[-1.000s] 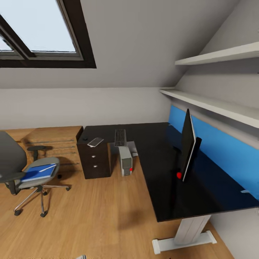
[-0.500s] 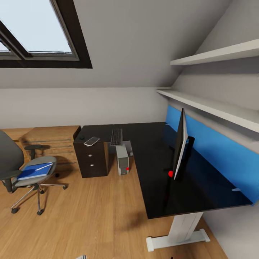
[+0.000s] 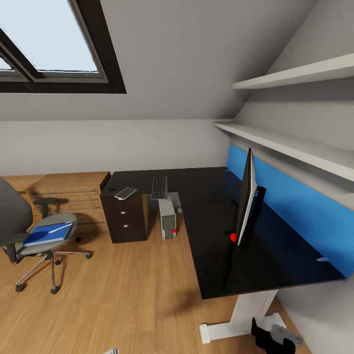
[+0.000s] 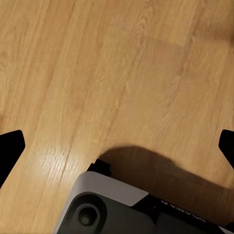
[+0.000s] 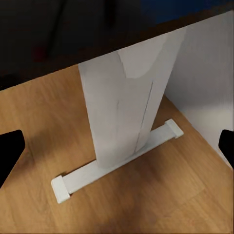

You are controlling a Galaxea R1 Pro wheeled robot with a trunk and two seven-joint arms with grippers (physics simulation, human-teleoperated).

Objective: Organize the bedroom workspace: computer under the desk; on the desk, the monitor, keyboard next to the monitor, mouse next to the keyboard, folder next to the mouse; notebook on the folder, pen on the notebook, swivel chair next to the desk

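Observation:
The black L-shaped desk [image 3: 211,255] carries the monitor [image 3: 245,197], seen edge-on, and the keyboard [image 3: 159,187] on its far wing. A small dark mouse [image 3: 112,189] and a pale notebook [image 3: 126,192] lie on top of the dark drawer unit [image 3: 125,219]. The grey computer tower [image 3: 167,219] stands on the floor under the desk. At the left, the swivel chair [image 3: 17,216] holds the blue folder [image 3: 46,235] with a thin pale pen [image 3: 60,228] on it. My right gripper [image 5: 117,148] is open, facing the desk's white leg [image 5: 124,112]. My left gripper [image 4: 117,146] hangs open over the floor.
White shelves [image 3: 295,73] and a blue wall panel [image 3: 300,206] run behind the desk. A skylight [image 3: 44,44] sits in the sloped ceiling. A wooden dresser [image 3: 73,194] stands behind the chair. Wooden floor [image 3: 128,295] lies between chair and desk. My base [image 4: 112,209] is below the left gripper.
The camera shifted a little at first, then held still. My right arm has come into the head view at the bottom right, beside the desk's foot.

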